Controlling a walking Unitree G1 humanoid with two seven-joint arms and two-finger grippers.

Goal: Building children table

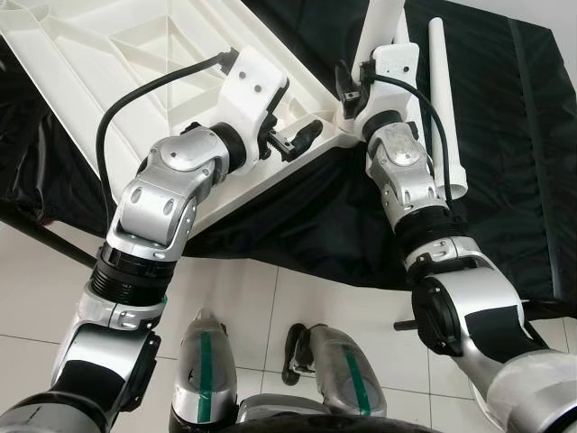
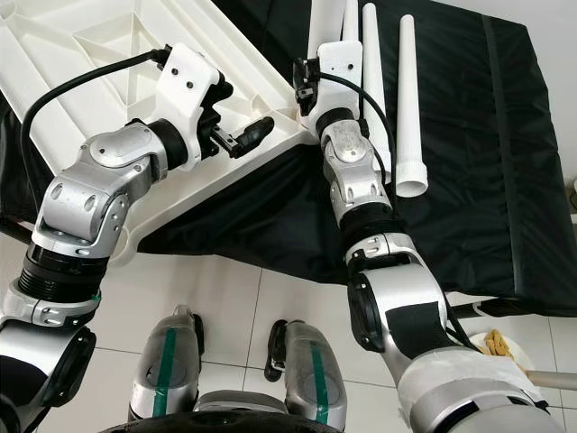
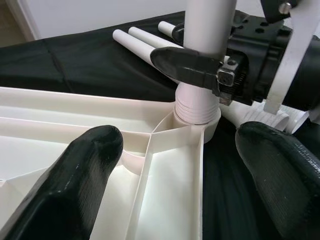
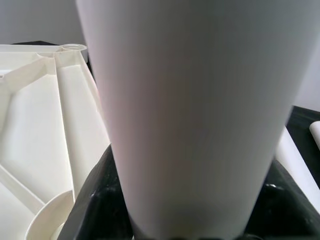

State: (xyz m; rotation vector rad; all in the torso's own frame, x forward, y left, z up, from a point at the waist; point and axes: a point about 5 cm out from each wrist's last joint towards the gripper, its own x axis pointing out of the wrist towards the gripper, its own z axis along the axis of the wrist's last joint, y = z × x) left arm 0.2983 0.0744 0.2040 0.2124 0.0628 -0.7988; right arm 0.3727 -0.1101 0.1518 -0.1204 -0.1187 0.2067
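Tabletop (image 1: 108,54) lies underside-up so the corner socket (image 3: 197,117) faces up. Right pincer (image 3: 200,67) pinches the leg (image 3: 207,25) standing in it; left pincer (image 1: 293,140), spread, hovers near the edge.

Both arms: silver-grey metallic shells in rounded segments, black ribbed rings at the joints, black panels on the upper arms. Left hand (image 1: 297,140): white angular wrist housing with small round holes, black cable looping from it back toward the forearm; two long glossy black fingers (image 3: 75,180), rounded at the tips. Right hand (image 3: 200,67): white bracket, black body, silver screw, black cable. Legs silver, each with a green stripe.
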